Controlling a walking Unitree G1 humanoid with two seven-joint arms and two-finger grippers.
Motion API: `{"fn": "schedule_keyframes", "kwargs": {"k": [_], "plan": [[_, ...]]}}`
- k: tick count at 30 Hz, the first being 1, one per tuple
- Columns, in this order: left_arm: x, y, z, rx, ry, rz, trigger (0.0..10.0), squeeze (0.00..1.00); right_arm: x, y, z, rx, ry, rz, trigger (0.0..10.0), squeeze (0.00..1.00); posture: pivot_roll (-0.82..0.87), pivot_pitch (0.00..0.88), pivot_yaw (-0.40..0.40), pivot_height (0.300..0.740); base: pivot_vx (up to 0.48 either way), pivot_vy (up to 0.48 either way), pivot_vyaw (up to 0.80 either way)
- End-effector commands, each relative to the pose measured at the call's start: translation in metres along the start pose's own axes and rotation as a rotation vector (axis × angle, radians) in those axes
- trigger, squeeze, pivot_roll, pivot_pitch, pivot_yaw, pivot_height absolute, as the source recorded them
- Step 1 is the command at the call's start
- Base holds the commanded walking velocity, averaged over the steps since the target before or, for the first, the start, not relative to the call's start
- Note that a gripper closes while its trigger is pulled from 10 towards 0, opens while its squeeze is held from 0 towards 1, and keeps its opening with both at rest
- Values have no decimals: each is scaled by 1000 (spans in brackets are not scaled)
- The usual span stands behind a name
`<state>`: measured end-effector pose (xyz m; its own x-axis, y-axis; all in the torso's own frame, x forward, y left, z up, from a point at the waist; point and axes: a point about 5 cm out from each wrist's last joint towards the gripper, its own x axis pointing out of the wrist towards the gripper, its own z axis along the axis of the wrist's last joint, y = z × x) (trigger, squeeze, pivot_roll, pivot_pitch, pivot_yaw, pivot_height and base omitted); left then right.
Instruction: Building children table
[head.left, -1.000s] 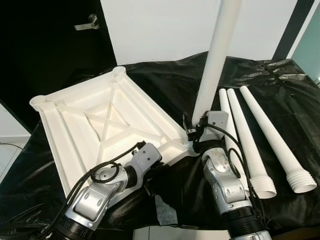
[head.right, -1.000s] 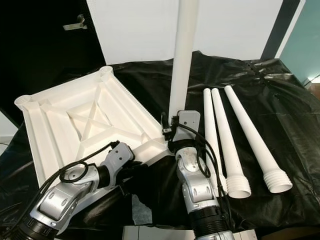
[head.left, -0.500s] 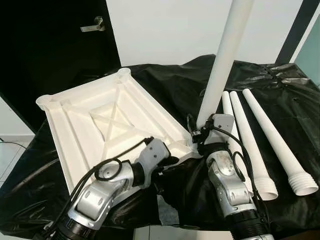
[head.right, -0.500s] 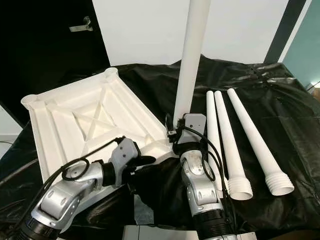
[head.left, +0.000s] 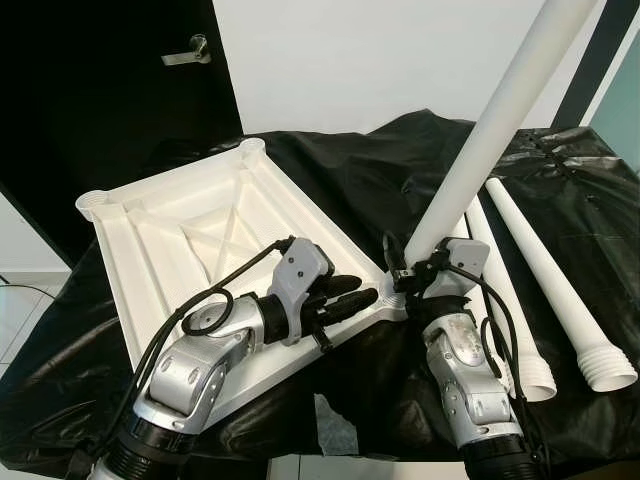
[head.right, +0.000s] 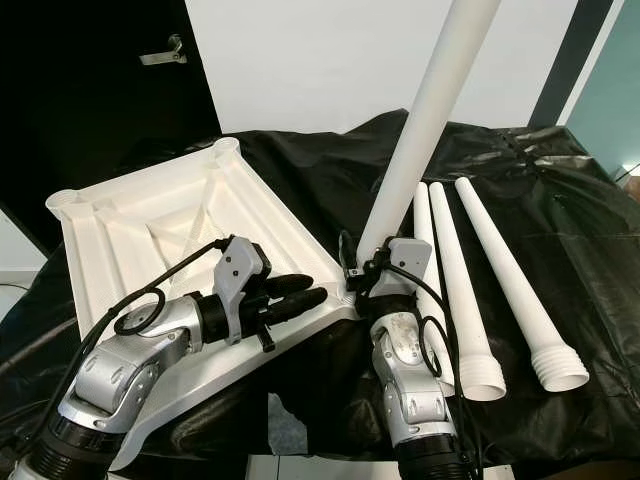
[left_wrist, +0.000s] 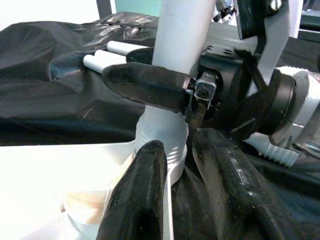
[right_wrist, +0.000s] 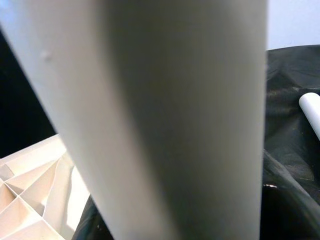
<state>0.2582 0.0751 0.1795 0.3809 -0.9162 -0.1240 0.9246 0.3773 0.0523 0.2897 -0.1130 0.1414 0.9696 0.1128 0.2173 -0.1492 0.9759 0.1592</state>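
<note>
Silver jointed arms (head.left: 200, 370), looping black cables, black-fingered tools (screws visible)

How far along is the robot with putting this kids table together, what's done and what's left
Nothing is finished yet. The white tabletop lies underside up on the black sheet. In hand: the right gripper holds the first leg, tilted, with its lower end at the near corner socket, while the left gripper rests at that corner. Left: three legs lying beside it on the sheet.

Bright, even light; sharp (wrist close-ups blurred)
</note>
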Motion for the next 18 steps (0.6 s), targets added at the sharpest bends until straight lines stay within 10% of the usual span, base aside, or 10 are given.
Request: {"fn": "schedule_keyframes", "kwargs": {"k": [1,18], "plan": [[0,2,3,-5,-4,36,10000,0,-5,5,-25,38,142,-24,10000,0,-3,0,32,740,0,0,0],[-1,3,4,4,-2,54,10000,0,12,-10,-29,-50,310,18,10000,0,-2,0,21,740,0,0,0]]}}
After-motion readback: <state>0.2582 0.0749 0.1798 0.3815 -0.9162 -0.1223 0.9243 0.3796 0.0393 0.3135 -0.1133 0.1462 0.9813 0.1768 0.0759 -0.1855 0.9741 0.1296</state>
